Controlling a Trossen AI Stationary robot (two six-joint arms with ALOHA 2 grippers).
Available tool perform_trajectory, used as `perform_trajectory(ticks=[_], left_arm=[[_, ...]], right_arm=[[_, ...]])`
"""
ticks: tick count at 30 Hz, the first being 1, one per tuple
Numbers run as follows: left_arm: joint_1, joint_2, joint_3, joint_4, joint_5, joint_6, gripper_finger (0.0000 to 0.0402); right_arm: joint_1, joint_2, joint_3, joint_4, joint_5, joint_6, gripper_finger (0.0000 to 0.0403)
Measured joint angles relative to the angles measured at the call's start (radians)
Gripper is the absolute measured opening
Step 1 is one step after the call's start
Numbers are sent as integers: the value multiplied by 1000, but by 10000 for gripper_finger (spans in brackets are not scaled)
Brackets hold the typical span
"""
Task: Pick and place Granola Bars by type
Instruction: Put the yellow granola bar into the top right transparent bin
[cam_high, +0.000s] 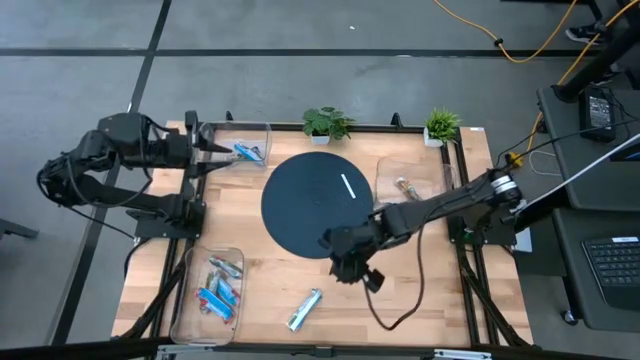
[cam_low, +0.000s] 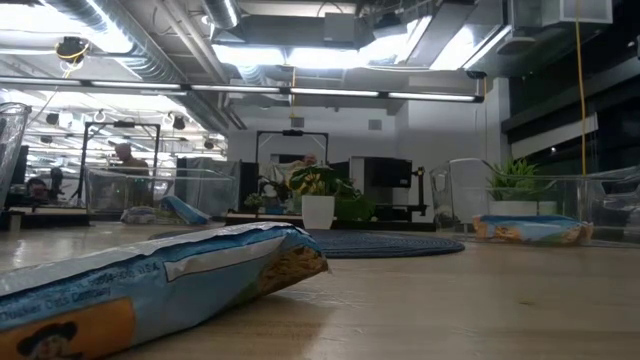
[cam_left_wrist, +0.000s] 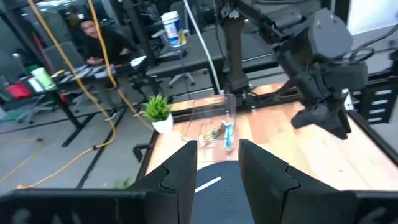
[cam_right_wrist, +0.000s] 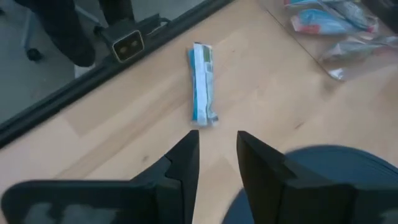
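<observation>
Granola bars fill the bin at lower left; the left gripper, fingers narrowly parted and empty, hovers over the upper-left bin. One loose bar lies lower centre; right gripper, narrowly parted, empty, should spread, then descend squarely across it.

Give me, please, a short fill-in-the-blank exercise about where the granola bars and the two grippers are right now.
1. The lone granola bar lies on the bare ____ tabletop.
2. The right gripper hangs over the near edge of the round dark ____.
3. The left gripper reaches over a clear ____ holding a blue bar.
4. Both grippers' fingers hold ____.

Missing words: wooden; mat; bin; nothing
</observation>
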Motion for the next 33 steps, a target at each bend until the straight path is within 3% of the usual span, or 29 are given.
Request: perform_trajectory(ticks=[4, 8, 13, 17, 33], left_arm=[[0, -2, 0, -6, 44, 3, 113], [0, -1, 0, -14, 81, 9, 113], [0, -1, 0, -15, 126, 10, 108], [0, -1, 0, -15, 153, 27, 107], [0, -1, 0, -16, 162, 29, 106]], right_arm=[[8, 71, 61, -1, -17, 17, 123], [9, 150, 118, 3, -18, 86, 169], [27, 232, 154, 8, 100, 112, 237], [51, 295, 154, 24, 155, 110, 267], [89, 464, 155, 192, 131, 177, 273]])
